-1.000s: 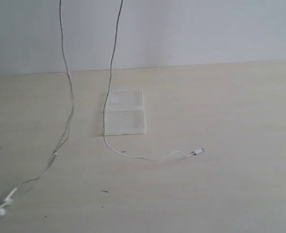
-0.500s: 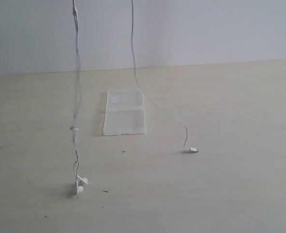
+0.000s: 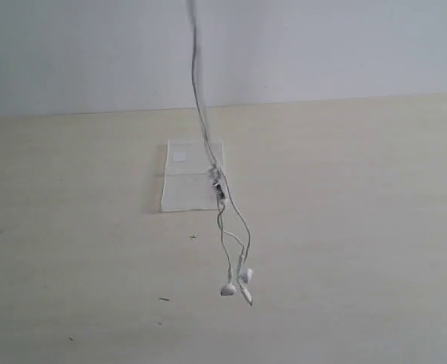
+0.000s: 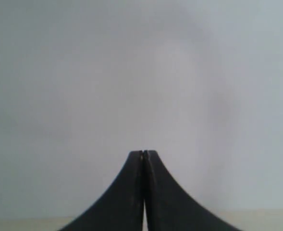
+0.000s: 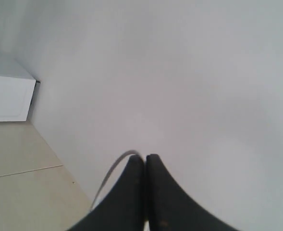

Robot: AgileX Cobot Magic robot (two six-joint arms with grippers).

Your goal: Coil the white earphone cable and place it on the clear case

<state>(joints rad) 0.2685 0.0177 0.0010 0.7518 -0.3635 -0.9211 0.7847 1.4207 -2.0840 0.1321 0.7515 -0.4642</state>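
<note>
The white earphone cable (image 3: 202,114) hangs as two strands close together from above the top of the exterior view. Its inline remote (image 3: 218,184) dangles in front of the clear case (image 3: 185,196), which lies flat on the table. The earbuds (image 3: 228,289) swing near the table in front of the case. Both grippers are above that view. My right gripper (image 5: 145,156) is shut, and a loop of the cable (image 5: 113,169) comes out beside its fingers. My left gripper (image 4: 143,152) is shut tight, with only a thin pale sliver showing low between its fingers.
The pale wooden table (image 3: 344,227) runs back to a plain white wall. A few small dark specks (image 3: 164,299) lie on it in front of the case. A white box (image 5: 6,91) stands against the wall in the right wrist view.
The two hanging strands have come together above the case. The earbuds and the plug end, which lay on the table a second ago, have been lifted and now dangle side by side.
</note>
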